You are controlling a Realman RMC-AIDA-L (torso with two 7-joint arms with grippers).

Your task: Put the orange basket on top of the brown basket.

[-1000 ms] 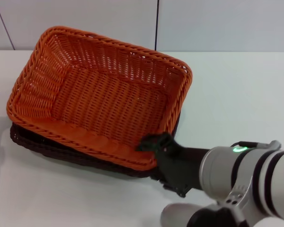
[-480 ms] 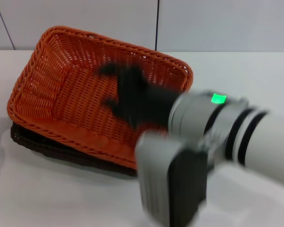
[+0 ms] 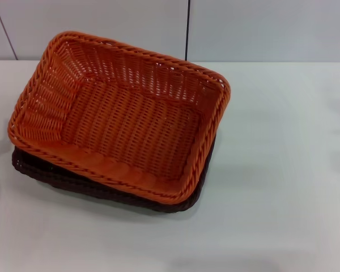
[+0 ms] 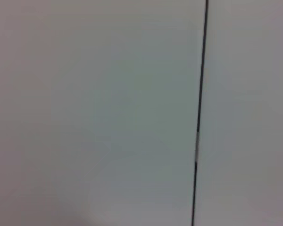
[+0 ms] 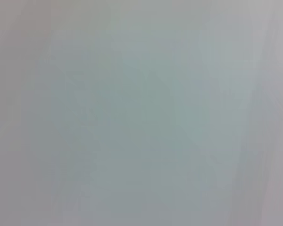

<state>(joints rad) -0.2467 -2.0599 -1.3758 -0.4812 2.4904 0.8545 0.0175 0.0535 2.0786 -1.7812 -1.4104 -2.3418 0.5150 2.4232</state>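
Observation:
The orange basket (image 3: pixel 122 113) sits nested on top of the brown basket (image 3: pixel 51 174) on the white table, left of centre in the head view. Only the brown basket's near and right rim shows, under the orange one. The orange basket is empty. Neither gripper is in the head view. The two wrist views show only plain pale surface, with no basket and no fingers.
The white table (image 3: pixel 283 170) stretches to the right and in front of the baskets. A pale wall with a dark vertical seam (image 3: pixel 187 28) stands behind them. The left wrist view shows a similar dark seam (image 4: pixel 200 108).
The right arm, whose gripper was at the orange basket's near right corner, swept up across the basket and left the view. The left gripper at the left edge is gone too. The baskets stay stacked.

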